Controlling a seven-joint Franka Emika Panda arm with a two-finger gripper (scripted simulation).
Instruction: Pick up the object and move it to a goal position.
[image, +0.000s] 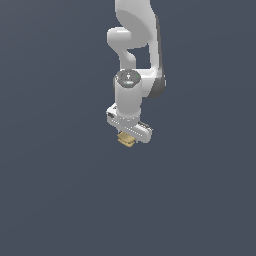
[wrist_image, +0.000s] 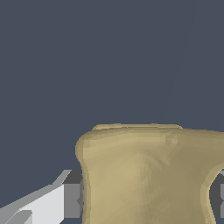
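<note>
White arm (image: 134, 50) comes down from twelve o'clock in the exterior view against plain dark slate-grey. Below it, the gripper (image: 128, 136) is clamped on the tan-yellow object (image: 126, 139), which peeks out at six o'clock beneath the hand. In the wrist view the object (wrist_image: 148, 175) sits between grey finger pads (wrist_image: 72, 200) pressed against its sides.

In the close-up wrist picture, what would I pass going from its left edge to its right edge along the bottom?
White end effector finger → tan-yellow object → a sliver of the other finger at the right edge.
</note>
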